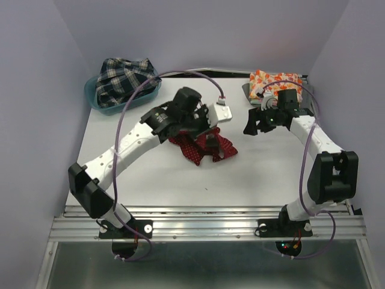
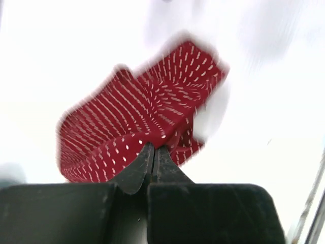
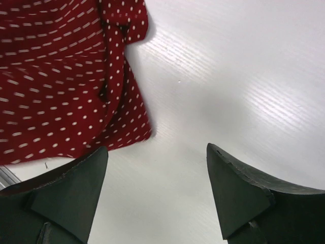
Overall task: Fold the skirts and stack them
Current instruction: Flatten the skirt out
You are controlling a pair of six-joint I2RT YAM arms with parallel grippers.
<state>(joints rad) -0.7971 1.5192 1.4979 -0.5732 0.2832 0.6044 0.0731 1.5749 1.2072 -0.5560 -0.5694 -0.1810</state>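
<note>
The dark red dotted skirt [image 1: 204,147] lies crumpled at mid-table; it also shows in the left wrist view [image 2: 137,122] and the right wrist view [image 3: 61,76]. My left gripper [image 1: 201,127] is shut on its edge, jaws pinched together [image 2: 154,150]. The plaid skirt [image 1: 123,78] sits in the teal bin [image 1: 95,99] at the back left. The orange floral skirt [image 1: 274,81] lies folded at the back right. My right gripper [image 1: 251,125] is open and empty [image 3: 157,168] over bare table, just right of the red skirt.
A small white camera block on my left wrist shows behind the red skirt. A dark flat thing [image 1: 248,91] lies under the floral skirt. Purple walls close in the table on three sides.
</note>
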